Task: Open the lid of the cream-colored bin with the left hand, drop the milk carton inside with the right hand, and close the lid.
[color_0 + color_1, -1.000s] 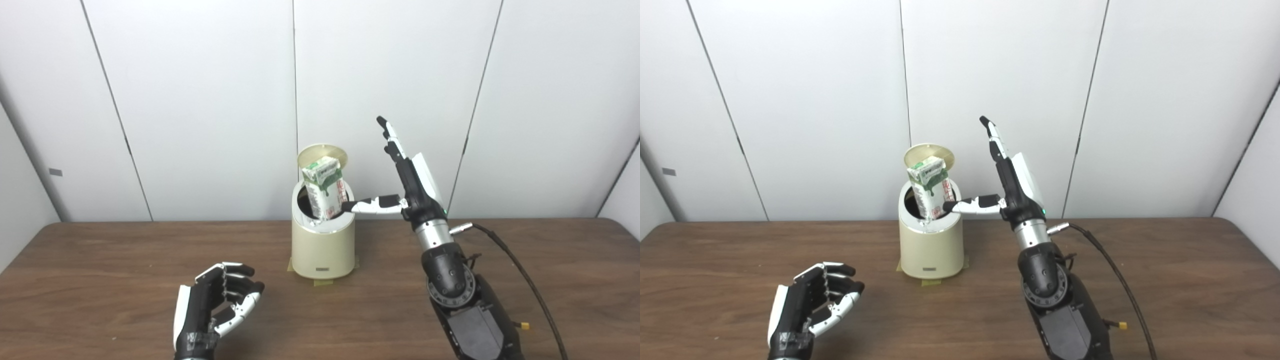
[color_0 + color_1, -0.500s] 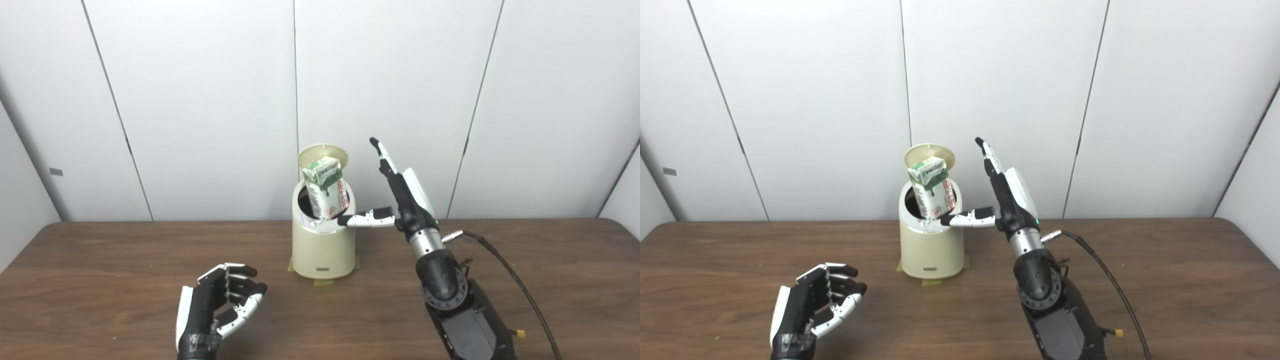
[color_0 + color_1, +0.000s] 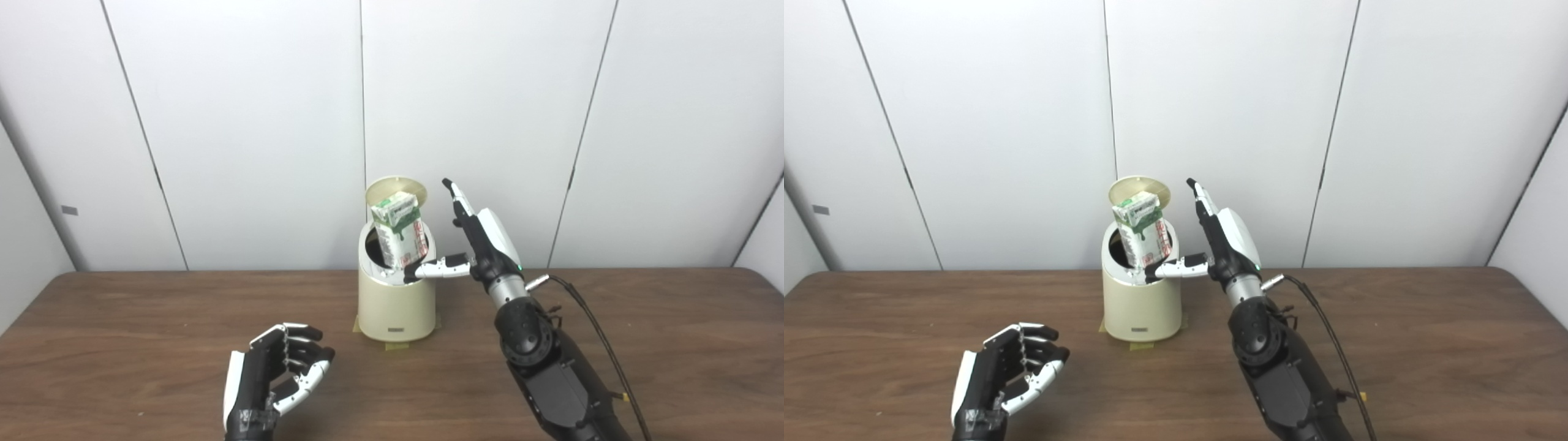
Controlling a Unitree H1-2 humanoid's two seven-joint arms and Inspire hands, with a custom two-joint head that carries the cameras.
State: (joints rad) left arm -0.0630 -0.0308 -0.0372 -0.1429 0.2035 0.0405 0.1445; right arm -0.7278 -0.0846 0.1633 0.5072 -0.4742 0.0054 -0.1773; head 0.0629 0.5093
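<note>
Left eye view: green-and-white cardboard milk carton (image 3: pixel 399 236) juts from the cream-colored cylindrical bin (image 3: pixel 395 304), light, crushable; right hand (image 3: pixel 474 245) released, left hand (image 3: pixel 275 376) half-curled, empty.

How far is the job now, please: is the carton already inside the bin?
Done: the lid stands open. In progress: the milk carton sits only partly in the bin, leaning and sticking out; the right robot hand is open, thumb by it. Left: seat the carton, close the lid; the left robot hand waits.
</note>
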